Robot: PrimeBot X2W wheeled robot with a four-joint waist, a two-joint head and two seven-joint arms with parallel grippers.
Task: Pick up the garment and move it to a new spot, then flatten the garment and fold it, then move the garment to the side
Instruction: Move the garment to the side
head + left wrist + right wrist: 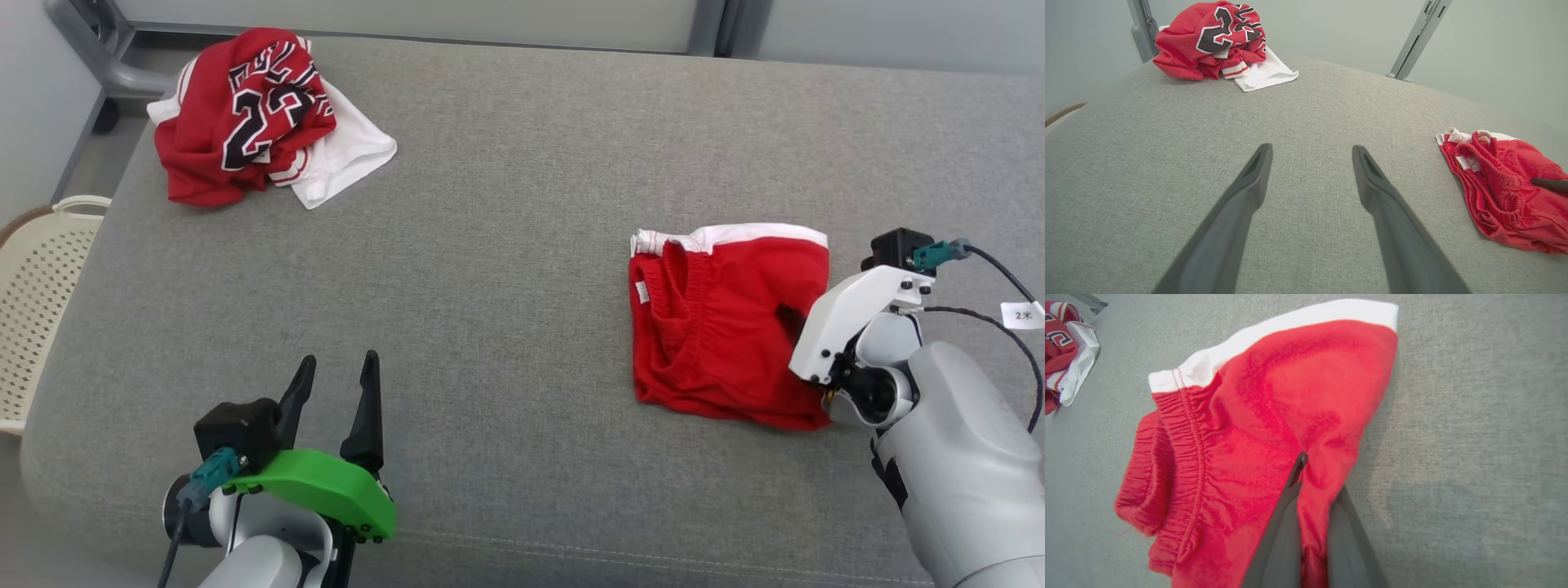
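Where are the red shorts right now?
In the head view the red shorts lie on the right side of the grey surface, pinched by the robot's right hand.

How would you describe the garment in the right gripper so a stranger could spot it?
On the grey padded table, look to the robot's right side. There lie red shorts pinched by the right gripper: plain red with a white band, unlike the numbered jersey heap far left.
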